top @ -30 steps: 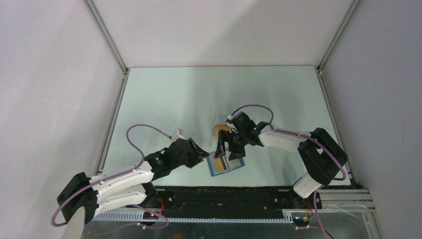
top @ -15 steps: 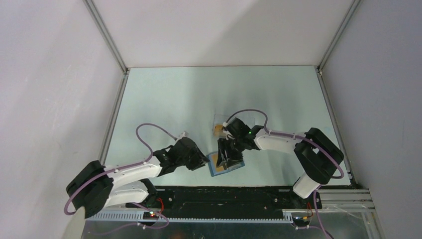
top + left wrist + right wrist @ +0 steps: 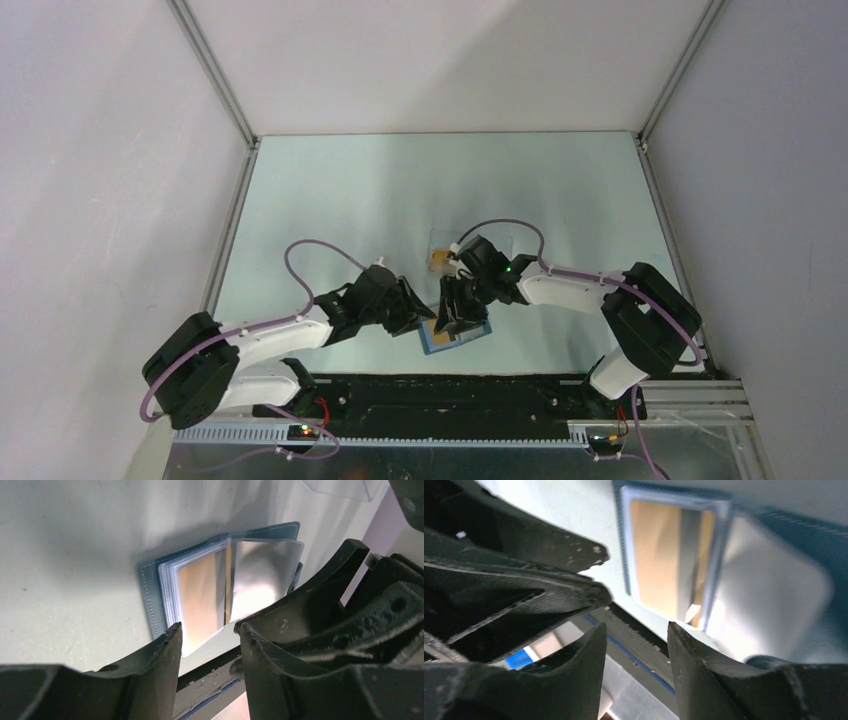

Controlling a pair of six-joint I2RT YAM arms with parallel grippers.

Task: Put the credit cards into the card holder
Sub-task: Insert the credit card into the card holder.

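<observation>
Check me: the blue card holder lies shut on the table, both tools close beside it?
Not shut: the left wrist view shows the card holder lying open, a gold card in its sleeve. The left tool and right tool are beside it.

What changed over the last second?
Left gripper moved right in the top view, up to the card holder. Right gripper shifted a little over the holder, partly closing. Nothing taken or released; both open. Holder stays open in place, orange card in its sleeve; clear box unmoved.
</observation>
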